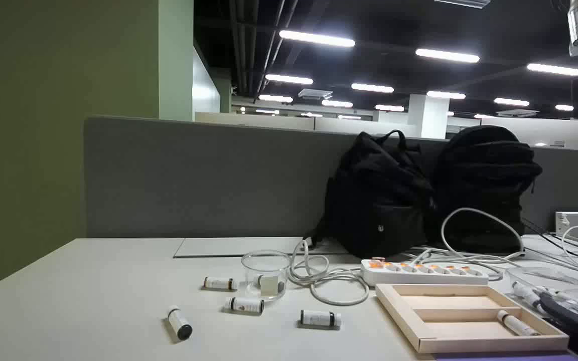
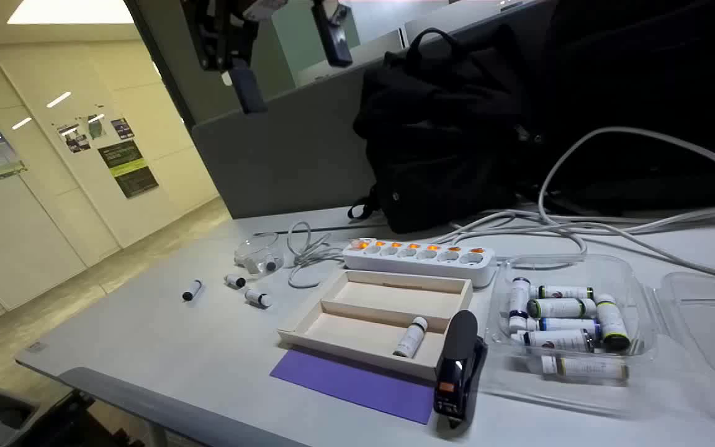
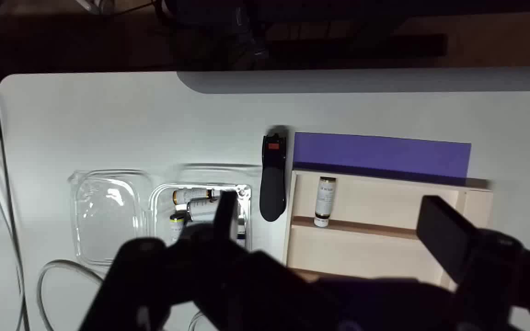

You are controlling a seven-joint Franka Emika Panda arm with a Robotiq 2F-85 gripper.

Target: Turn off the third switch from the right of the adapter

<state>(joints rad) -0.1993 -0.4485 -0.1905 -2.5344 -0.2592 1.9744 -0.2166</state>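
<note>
Ceiling lights (image 1: 317, 38) glare; wrist-view fingers (image 3: 446, 235) look dark, blurred.

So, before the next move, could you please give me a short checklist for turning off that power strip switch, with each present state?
1. End effector holding nothing: ok, its jaws stand open.
2. Switch row uncovered: ok, in both exterior views.
3. Third switch from the right off: not ok, it looks lit orange.
4. End effector at that switch: not ok, it hangs raised above the desk.
5. Power strip visible in the wrist view: not ok, I cannot make it out there.
6. Power strip fixed in place: cannot tell.
</note>
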